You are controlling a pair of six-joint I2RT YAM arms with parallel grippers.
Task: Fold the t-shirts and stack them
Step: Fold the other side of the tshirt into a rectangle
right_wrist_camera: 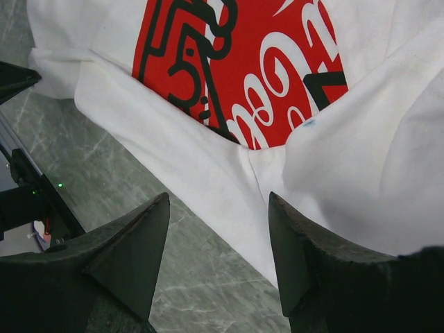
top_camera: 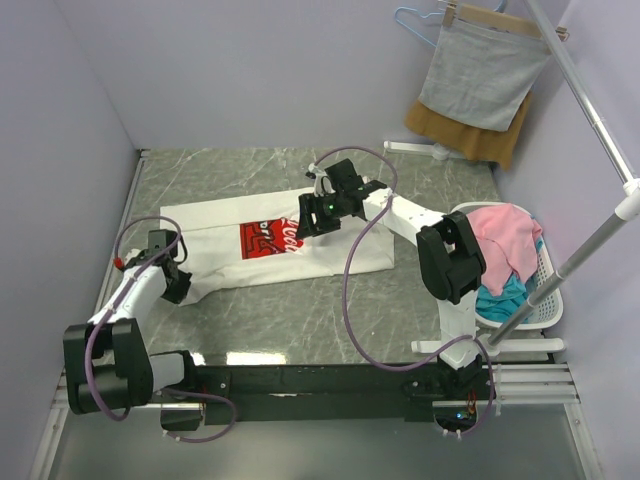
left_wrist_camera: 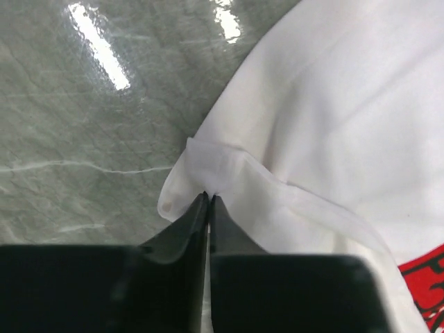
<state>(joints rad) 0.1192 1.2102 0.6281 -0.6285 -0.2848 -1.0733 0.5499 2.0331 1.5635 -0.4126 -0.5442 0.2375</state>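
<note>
A white t-shirt with a red chest print lies spread on the grey marbled table, partly folded. My left gripper is shut on the shirt's near left corner; the left wrist view shows the pinched cloth at the closed fingertips. My right gripper hangs open above the shirt just right of the print. In the right wrist view its gripper is over the shirt's edge, with the print beyond.
A white laundry basket with pink and teal clothes stands at the right. A grey cloth and a mustard-brown cloth hang on a rack at the back right. Walls close in the table on three sides.
</note>
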